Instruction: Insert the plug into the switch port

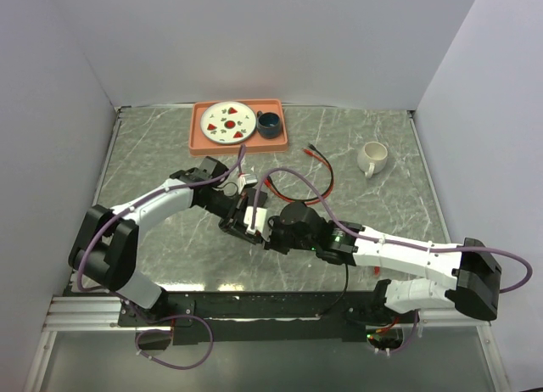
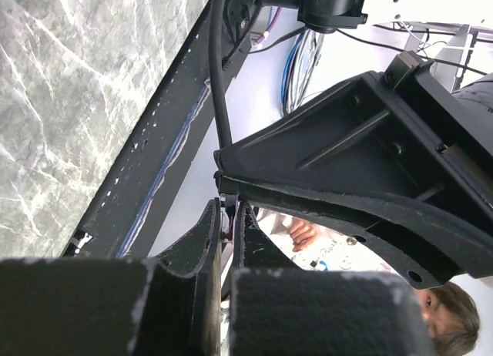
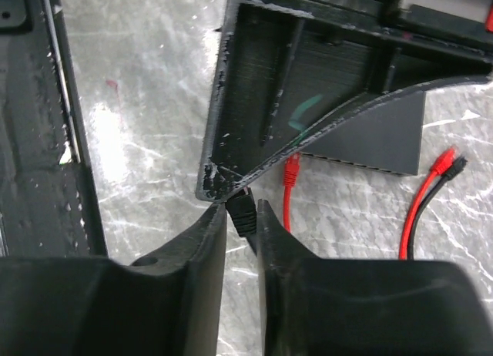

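Observation:
My right gripper is shut on a black plug, which stands up between its fingers. My left gripper is nearly closed, its tips pinching a small piece that looks like the plug's front end. Both grippers meet at the table's middle, the left and the right. The switch, a flat matte-black slab, lies on the table just beyond them, partly hidden by the left gripper's finger. In the top view the arms cover it. A red plug lies by the switch's near edge.
Red and black cables loop across the marble table behind the grippers, with loose ends. An orange tray with a plate and a blue cup stands at the back. A white mug stands at the back right.

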Robot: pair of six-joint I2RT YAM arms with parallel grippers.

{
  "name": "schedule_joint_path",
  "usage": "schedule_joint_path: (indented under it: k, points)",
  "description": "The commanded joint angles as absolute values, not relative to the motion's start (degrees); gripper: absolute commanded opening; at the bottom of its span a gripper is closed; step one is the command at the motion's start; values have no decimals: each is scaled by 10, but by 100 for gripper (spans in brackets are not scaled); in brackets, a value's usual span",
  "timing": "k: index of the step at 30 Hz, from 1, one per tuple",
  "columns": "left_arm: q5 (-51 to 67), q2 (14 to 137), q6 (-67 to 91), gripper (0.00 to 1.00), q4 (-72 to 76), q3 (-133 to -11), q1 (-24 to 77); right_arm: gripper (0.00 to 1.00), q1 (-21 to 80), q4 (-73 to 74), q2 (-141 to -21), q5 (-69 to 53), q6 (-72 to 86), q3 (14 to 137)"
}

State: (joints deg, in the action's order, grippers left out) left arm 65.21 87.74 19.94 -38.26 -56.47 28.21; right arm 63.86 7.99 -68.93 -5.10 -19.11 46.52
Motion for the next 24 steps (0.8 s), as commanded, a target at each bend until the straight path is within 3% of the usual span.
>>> schedule_joint_path:
  k: [1,8,12,13,15,16,18,19,21,24]
  points:
    - [677,881,187,1,-376,-588,287,18,640,49,-692,-68,-188,498]
    - [685,880,192,1,-372,-594,287,0,640,53,-700,-73,-188,501]
    - [694,881,192,1,-367,-592,287,0,639,47,-698,-73,-185,496]
    - [695,882,191,6,-368,-592,287,0,640,46,-697,-73,-185,494]
    - [682,880,192,29,-368,-592,287,0,639,47,-698,-72,-184,492]
    - [674,877,194,47,-364,-592,287,0,640,47,-697,-72,-183,490]
    - [650,870,201,62,-362,-596,287,0,640,48,-698,-68,-181,489]
    - [623,869,203,83,-366,-597,286,0,640,47,-698,-67,-180,487]
    - [603,867,207,97,-364,-597,276,0,640,47,-700,-59,-178,483]
    - [546,864,217,99,-357,-589,248,0,639,47,-704,-34,-176,475]
